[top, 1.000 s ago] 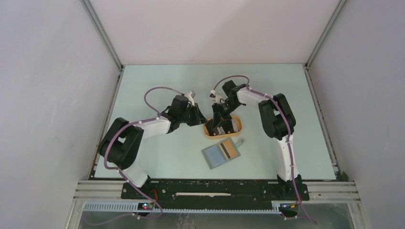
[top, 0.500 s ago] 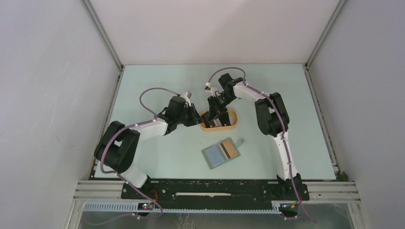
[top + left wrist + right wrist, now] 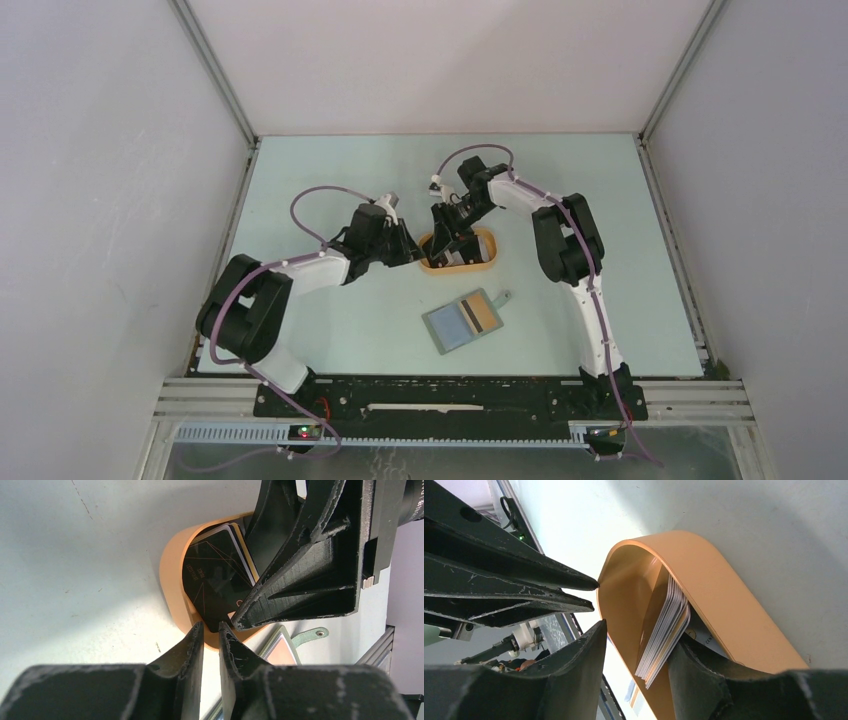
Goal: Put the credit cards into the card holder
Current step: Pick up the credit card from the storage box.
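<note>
Leftmost, the left hand (image 3: 211, 630) has its fingers nearly together, pinching the end rim of the orange oval tray (image 3: 170, 585) on the bench (image 3: 620, 250). Inside the tray a stack of credit cards (image 3: 664, 625), a black one on its outer face, stands on edge against the wall. The right hand (image 3: 639, 635) is spread, with one finger on either side of the stack, gripping nothing. Nearer the arms' bases, the grey-green card holder (image 3: 452, 328) lies flat, apart from the tray. A tan card (image 3: 482, 315) with a dark stripe lies on it.
</note>
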Controlling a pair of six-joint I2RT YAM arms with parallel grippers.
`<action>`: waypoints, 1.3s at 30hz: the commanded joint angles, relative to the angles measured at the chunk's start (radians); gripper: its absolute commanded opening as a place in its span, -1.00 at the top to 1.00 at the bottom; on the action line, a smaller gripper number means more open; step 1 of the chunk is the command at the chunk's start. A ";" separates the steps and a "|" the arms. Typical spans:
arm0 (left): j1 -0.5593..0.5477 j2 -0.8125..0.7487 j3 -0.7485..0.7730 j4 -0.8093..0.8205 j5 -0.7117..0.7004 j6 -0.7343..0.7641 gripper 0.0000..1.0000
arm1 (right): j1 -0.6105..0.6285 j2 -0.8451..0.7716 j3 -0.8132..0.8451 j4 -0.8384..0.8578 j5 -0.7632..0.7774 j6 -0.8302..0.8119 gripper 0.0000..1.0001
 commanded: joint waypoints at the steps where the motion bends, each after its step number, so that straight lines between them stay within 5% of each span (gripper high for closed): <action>1: 0.006 -0.052 -0.026 0.029 -0.017 0.011 0.56 | -0.017 0.007 -0.009 0.013 0.010 0.036 -0.10; 39: 0.011 -0.032 -0.025 0.046 0.008 0.003 0.56 | -0.145 -0.071 -0.101 0.047 -0.049 0.061 0.01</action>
